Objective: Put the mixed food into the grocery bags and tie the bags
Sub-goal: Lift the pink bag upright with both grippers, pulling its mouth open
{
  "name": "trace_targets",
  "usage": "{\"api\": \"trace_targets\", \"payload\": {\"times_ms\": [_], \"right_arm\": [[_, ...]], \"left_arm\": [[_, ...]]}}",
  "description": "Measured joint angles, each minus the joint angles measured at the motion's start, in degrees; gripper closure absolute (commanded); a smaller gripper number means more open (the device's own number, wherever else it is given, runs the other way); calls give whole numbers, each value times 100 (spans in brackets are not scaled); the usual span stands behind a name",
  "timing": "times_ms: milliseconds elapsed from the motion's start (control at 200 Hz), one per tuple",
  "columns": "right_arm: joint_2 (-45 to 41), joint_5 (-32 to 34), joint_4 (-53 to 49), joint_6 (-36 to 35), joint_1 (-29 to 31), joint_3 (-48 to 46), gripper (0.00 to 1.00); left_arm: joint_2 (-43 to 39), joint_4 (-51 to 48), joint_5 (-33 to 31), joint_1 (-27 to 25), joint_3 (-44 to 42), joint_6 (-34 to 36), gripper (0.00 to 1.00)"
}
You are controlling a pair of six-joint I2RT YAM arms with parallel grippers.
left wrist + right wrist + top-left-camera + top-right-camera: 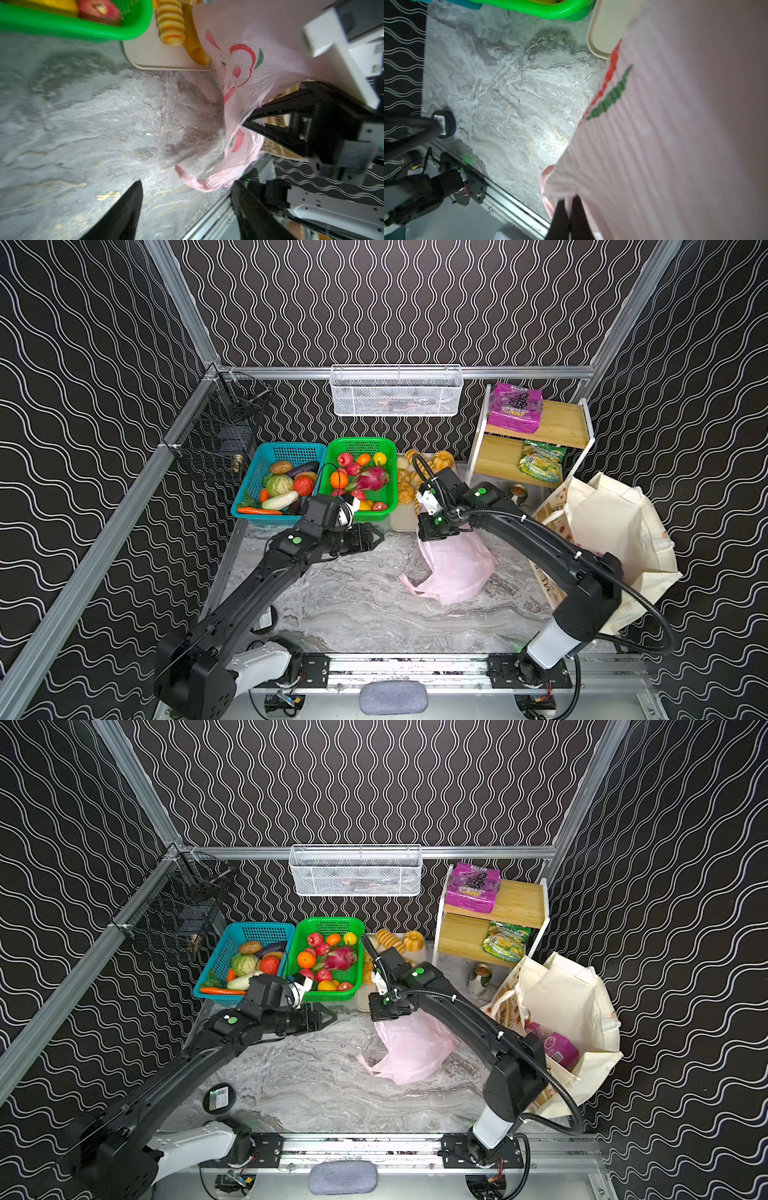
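In both top views my right hand (438, 533) is closed on the upper edge of the thin pink plastic bag (453, 572). The bag hangs from it down to the grey marble desk (353, 605). My left hand (376, 536) hovers near it, just in front of the green plastic basket (361, 445). The pink dragon fruit (372, 477) and the small round toy fruits (345, 459) lie in this basket. The purple grape packet (515, 408) and the yellow-green snack bag (542, 460) are on the wooden shelf (561, 423). In a top view the cream cloth tote (569, 990) already holds one purple packet (552, 1048). I judge the task is near its beginning: most food is not packed and no bag is tied.

In the left wrist view the left hand (187, 181) is partly open and empty, and the right hand (249, 122) pinches the plastic.

In the right wrist view the right hand (569, 207) is shut on the plastic. The blurred pink bag (675, 124) fills most of the picture, so I cannot tell if anything is inside.
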Motion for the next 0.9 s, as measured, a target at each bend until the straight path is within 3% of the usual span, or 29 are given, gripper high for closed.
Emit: {"api": "trace_targets", "payload": {"times_ms": [205,515,711,806,881,901], "right_arm": [[-278,-492,492,72,-127,-269,100],[-511,-966,741,81,-223,-284,100],[-527,-1045,750,57,-249,-264,100],[-590,-1078,717,4,-249,-247,100],[-678,-1038,629,-20,-249,-232,100],[-710,-992,579,-35,-258,-216,100]], "left_arm": [[387,1805,588,-678,-627,-468,27],[1056,2865,190,-1296,-673,-487,36],[1211,2911,-201,-1379,-516,-466,55],[1246,2955,-404,-1379,-516,-476,77],[1327,2962,-472,-1379,-470,-544,100],[1338,2933,-535,-1379,-450,-601,100]]}}
